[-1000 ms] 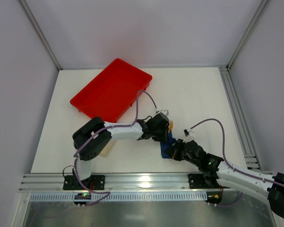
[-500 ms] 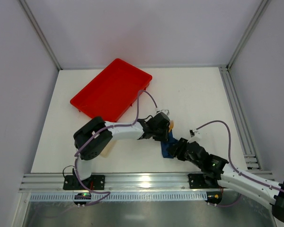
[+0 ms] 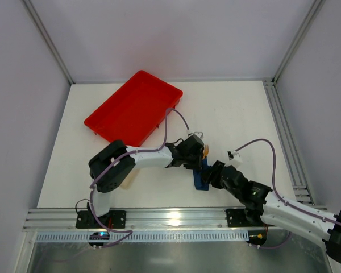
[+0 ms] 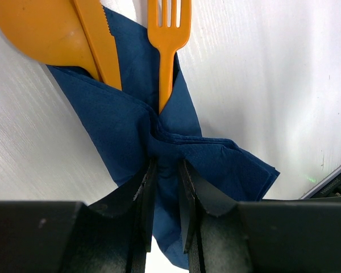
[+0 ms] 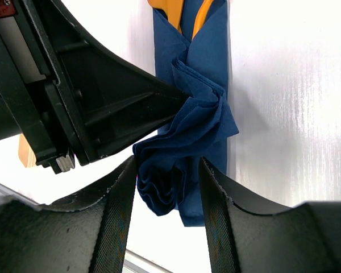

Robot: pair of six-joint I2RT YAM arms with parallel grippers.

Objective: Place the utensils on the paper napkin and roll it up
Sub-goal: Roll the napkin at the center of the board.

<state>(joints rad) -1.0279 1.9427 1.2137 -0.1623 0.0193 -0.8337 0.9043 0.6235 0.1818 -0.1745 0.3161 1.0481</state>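
Rolled bundle on the table (image 3: 244,114), on the near side of the red tray (image 3: 133,108)
We see the paper napkin (image 4: 119,125) lying lengthwise away from the arm bases, the utensils (image 4: 169,40) sticking out of its far end, tines outward. The left gripper (image 4: 166,170) pinches it and the right gripper (image 5: 167,170) straddles it, unclenched.

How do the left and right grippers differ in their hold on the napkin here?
The left gripper is pinched shut on a gathered fold of the paper napkin. The right gripper is open, straddling the bunched end without clamping it. The left gripper sits nearer the utensils, the right gripper farther away. Both are down at the napkin.
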